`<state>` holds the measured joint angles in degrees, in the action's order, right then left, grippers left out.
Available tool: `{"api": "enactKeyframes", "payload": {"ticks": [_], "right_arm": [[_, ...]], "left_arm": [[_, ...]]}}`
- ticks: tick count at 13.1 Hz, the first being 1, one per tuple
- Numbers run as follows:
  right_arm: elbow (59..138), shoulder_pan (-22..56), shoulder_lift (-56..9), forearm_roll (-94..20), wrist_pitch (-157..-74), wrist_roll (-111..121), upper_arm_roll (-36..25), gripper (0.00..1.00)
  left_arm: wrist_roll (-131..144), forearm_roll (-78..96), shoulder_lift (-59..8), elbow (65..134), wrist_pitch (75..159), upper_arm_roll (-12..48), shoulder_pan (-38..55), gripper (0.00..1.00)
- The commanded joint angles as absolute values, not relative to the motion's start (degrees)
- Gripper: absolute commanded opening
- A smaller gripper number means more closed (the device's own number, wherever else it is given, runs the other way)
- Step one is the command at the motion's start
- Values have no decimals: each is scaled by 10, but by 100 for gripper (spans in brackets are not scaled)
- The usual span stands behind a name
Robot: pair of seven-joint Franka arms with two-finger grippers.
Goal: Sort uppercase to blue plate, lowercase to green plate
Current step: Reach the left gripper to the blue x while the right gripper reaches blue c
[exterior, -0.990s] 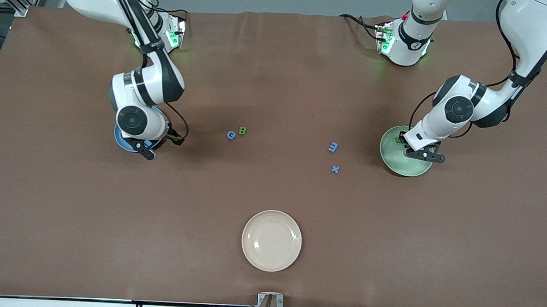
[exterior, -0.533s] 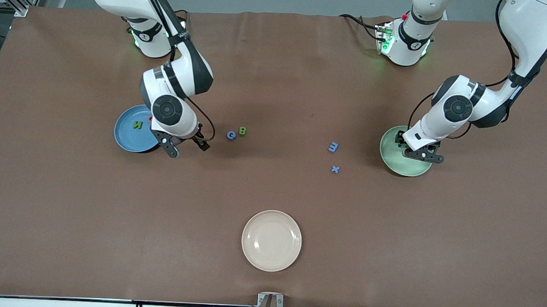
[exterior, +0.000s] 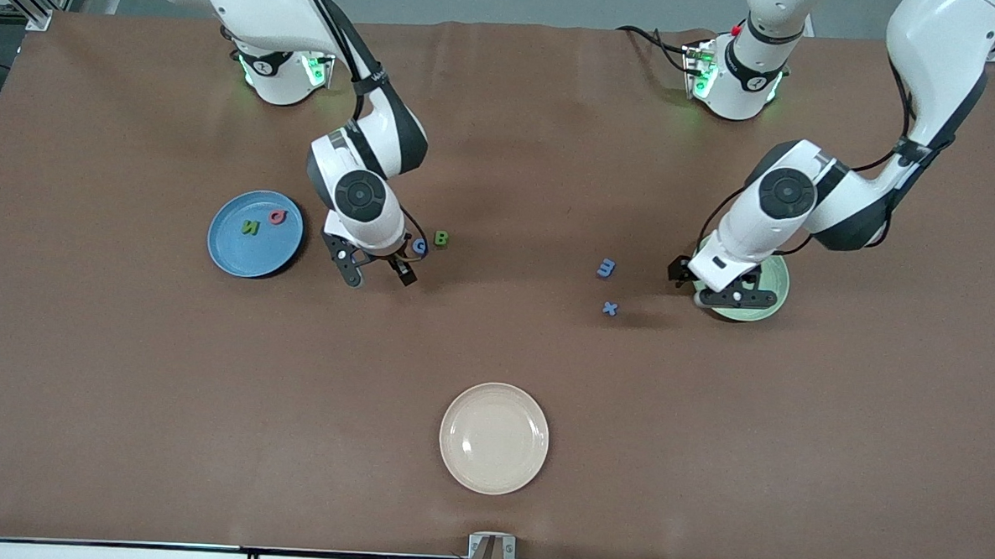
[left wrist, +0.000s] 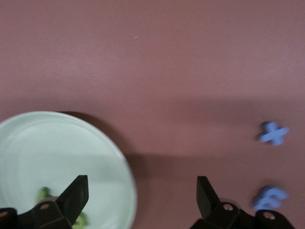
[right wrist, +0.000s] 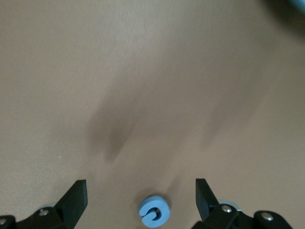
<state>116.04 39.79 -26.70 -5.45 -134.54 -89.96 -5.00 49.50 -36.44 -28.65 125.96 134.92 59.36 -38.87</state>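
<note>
blue plate: holds green n and red q
green plate: green letters inside
cream plate: nearest the front camera
right gripper: spread wide, empty, over blue g
left gripper: spread wide, empty, over green plate's edge
blue m, blue x: on table near green plate

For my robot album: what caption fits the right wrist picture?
Open right hand hovering over a small blue foam letter G on the brown table.
</note>
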Motion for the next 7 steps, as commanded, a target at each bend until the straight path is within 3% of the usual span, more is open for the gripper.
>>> {"api": "enactKeyframes", "payload": {"ticks": [1,7], "right_arm": [[1159,422,-279,-63,-1374,-939,-54,97],[1232,429,-263,-64,-1460,-969,-54,95]], "left_arm": [[617,-365,-361,1173,1311,586,-324,100],[786,-374,-401,1088,1317,454,-129,97]]}}
